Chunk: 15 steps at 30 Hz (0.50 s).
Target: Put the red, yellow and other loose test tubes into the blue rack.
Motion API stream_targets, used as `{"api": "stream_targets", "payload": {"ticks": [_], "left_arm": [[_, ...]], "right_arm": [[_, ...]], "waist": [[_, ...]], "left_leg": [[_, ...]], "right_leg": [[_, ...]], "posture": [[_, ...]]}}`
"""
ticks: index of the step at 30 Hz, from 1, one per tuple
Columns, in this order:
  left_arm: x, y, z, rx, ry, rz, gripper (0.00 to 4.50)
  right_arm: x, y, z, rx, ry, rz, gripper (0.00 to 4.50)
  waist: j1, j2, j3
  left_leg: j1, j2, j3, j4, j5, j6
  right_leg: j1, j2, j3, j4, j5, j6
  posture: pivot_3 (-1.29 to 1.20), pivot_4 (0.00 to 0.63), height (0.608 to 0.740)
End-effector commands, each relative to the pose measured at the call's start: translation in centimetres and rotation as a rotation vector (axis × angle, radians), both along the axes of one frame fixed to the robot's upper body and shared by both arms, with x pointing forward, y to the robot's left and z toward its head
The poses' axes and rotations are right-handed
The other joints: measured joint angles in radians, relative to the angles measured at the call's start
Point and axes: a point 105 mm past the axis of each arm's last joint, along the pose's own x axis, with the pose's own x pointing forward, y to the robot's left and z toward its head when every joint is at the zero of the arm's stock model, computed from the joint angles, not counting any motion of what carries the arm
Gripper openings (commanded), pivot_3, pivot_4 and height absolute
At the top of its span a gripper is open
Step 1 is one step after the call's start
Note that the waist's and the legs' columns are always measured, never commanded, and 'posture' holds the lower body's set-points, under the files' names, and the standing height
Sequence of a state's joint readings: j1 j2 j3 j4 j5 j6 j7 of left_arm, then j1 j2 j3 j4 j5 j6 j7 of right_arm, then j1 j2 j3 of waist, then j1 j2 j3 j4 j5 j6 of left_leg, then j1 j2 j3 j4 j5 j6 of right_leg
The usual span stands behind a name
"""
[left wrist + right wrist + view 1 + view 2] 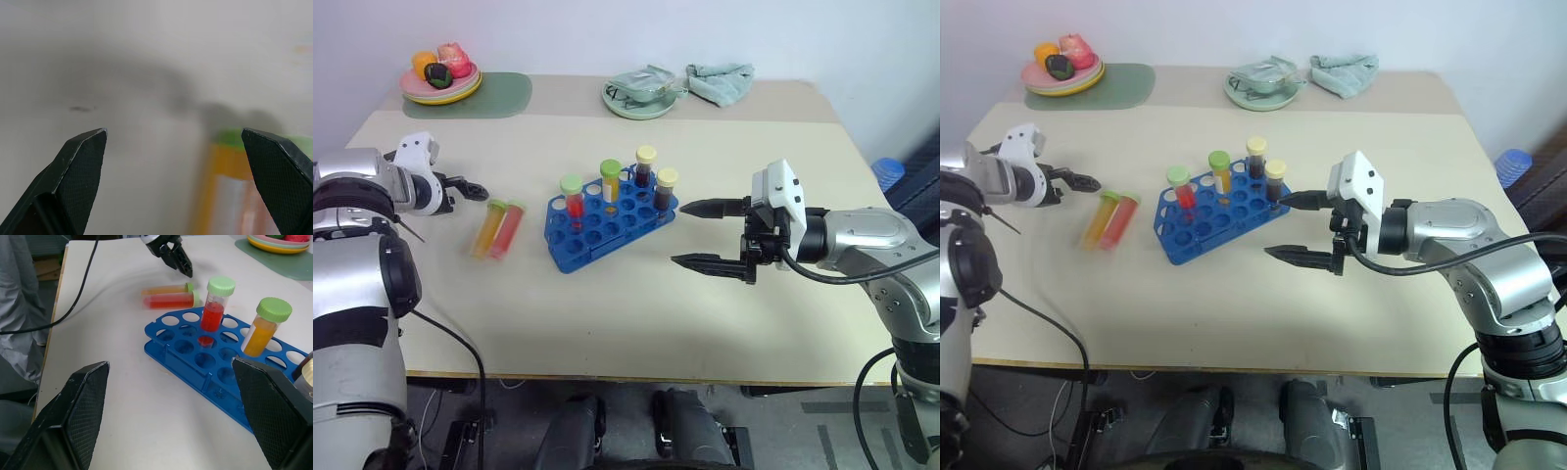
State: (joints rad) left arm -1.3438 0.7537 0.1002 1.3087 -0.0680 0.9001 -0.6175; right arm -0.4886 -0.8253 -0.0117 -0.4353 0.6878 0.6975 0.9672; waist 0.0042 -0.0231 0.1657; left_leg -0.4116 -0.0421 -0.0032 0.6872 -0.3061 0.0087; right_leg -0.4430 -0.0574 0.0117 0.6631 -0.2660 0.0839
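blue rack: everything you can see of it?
The rack is bright blue plastic, a flat rectangular tray with rows of round holes, sitting skewed on the beige table. Four capped tubes stand upright in it: a red one and an orange one with green caps, two dark ones with pale yellow caps at the far end. Most holes are empty. Two loose tubes lie apart on its left. Neither claw touches it.

Both arms are rounded silver shells with black joint bands. Each wrist carries a white boxy block, and the fingers (710,208) are black, tapered and finely textured. Thin black cables (460,343) loop off both arms.
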Motion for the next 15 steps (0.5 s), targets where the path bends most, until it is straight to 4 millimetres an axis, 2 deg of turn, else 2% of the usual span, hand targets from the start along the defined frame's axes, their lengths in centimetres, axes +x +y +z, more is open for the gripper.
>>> {"api": "stream_targets", "payload": {"ticks": [1, 9, 15], "left_arm": [[0.6, -0.7, 2.4, -0.007, -0.068, -0.038, 4.5], [0.0, -2.3, -0.5, -0.028, 0.055, -0.089, 4.5], [-0.8, -1.8, -1.4, -0.025, 0.122, -0.058, 4.5]], "right_arm": [[-0.1, -0.1, 1.3, 0.008, -0.065, -0.011, 4.08], [-0.3, 0.1, 1.8, 0.012, -0.073, -0.021, 4.08], [-0.7, -0.3, 1.7, -0.007, -0.072, -0.024, 4.08]], "waist": [[0.0, 0.0, 0.0], [0.001, 0.0, 0.0], [-0.001, 0.0, 0.0]], "left_leg": [[0.0, 0.0, 0.0, 0.0, 0.0, 0.0], [0.0, 0.0, 0.0, 0.001, 0.0, 0.0], [0.0, 0.0, 0.0, 0.002, 0.0, 0.0]], "right_leg": [[0.0, 0.0, 0.0, 0.0, 0.0, 0.0], [0.0, 0.0, 0.0, 0.001, 0.0, 0.0], [0.0, 0.0, 0.0, 0.002, 0.0, 0.0]], "posture": [[0.0, 0.15, 0.74], [0.0, 0.15, 0.74], [0.0, 0.15, 0.74]]}}
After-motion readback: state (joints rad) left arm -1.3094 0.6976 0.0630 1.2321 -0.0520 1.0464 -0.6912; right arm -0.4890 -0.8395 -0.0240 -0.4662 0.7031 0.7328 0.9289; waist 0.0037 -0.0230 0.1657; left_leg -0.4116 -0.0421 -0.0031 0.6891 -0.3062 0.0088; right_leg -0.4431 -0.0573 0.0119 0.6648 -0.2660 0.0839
